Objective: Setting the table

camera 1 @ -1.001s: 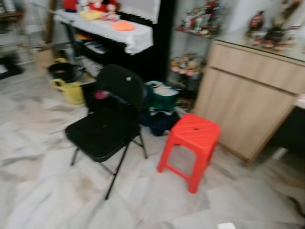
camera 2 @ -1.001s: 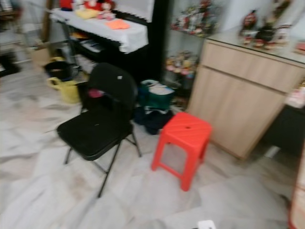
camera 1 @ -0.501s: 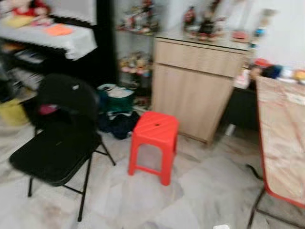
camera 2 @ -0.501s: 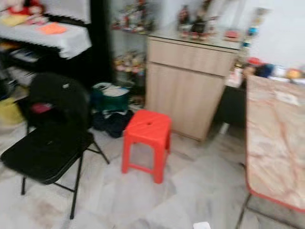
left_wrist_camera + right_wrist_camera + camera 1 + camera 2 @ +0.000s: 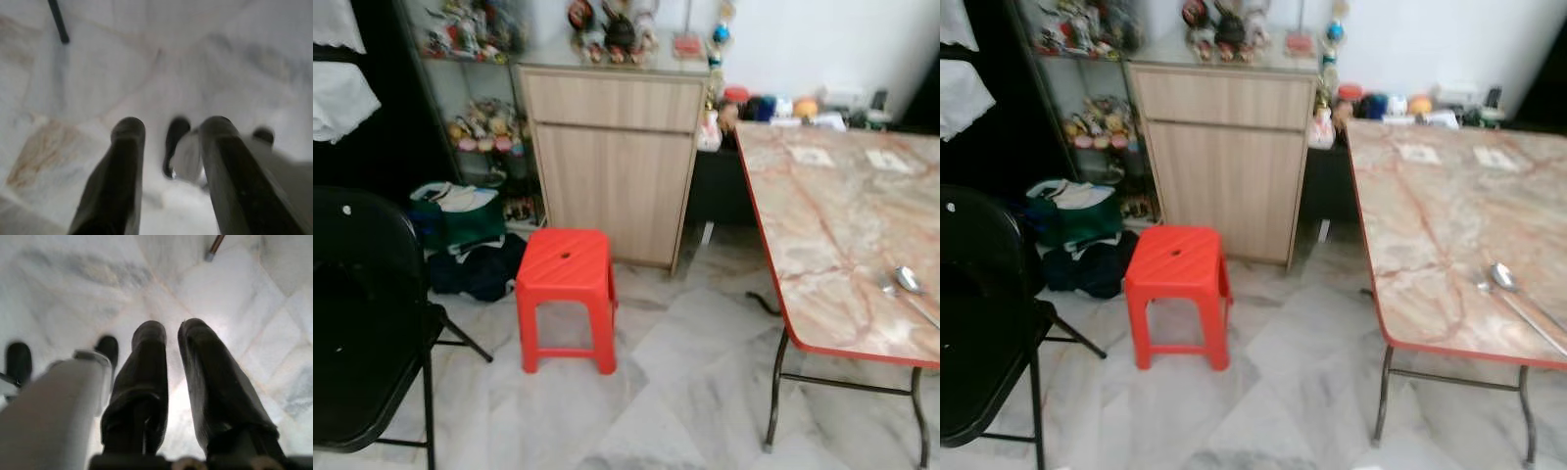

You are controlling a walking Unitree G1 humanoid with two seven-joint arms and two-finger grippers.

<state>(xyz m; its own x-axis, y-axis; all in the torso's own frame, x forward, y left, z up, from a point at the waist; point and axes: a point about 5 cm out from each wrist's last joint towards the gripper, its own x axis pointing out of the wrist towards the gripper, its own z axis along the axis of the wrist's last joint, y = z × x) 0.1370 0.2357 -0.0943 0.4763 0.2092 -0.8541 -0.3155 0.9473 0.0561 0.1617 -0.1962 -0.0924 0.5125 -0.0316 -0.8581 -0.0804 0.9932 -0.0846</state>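
Both arms move over marble floor (image 5: 98,73), left gripper (image 5: 168,129) fingers parted, right gripper (image 5: 171,333) fingers slightly apart, both empty; spoon (image 5: 913,289) lies on marble surface (image 5: 822,225) near right edge, bowl pointing away, handle running toward the robot.

The head camera swings to the robot's right over the last second, so everything slides leftward in the eye views: the black folding chair (image 5: 362,323), earlier whole and central, now sits cut off at the left edge, and the red stool (image 5: 566,294) shifts from right of centre to left of centre. The wooden cabinet (image 5: 612,162) comes to the middle. A marble-patterned table (image 5: 822,235), only partly in view a second ago, now fills the right side, with a spoon (image 5: 913,289) near its front right corner. The blur clears
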